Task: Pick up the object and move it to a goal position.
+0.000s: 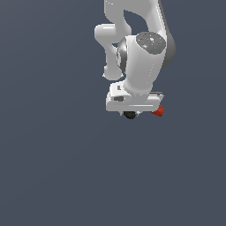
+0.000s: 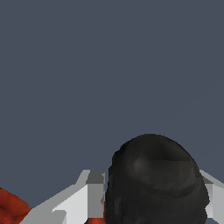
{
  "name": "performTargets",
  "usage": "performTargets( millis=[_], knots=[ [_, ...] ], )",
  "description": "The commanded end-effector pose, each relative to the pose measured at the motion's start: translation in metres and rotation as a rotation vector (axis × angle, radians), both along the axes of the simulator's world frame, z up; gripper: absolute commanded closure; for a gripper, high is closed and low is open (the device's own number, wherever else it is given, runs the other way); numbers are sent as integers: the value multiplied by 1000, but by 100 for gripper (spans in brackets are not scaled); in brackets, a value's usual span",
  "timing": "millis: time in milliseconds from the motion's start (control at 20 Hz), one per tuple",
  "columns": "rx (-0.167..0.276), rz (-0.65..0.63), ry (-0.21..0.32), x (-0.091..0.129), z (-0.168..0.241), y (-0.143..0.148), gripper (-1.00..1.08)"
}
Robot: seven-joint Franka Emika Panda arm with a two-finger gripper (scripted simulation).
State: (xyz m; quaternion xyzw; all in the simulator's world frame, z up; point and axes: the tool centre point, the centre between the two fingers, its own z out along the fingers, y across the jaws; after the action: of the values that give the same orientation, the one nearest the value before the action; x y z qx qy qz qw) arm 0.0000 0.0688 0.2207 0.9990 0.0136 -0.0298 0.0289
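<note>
While the tool (image 1: 134, 112) grips it, the drill (image 1: 158, 111) protrudes beneath.

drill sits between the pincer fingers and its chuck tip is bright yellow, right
Not quite. The drill is between the pincer fingers, but its chuck tip is black, not yellow; the wrist view shows this. Only the body is red-orange.

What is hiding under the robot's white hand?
A small drill sits under the gripper. Only its red end and black tip peek out; the middle is covered.
</note>
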Motion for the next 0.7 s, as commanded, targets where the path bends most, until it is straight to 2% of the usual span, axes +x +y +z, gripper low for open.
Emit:
performTargets(
  millis=[0, 650],
  knots=[
    [1, 0, -6, -7, 33, 9, 108],
    [1, 0, -6, -41, 169, 51, 108]
  ],
)
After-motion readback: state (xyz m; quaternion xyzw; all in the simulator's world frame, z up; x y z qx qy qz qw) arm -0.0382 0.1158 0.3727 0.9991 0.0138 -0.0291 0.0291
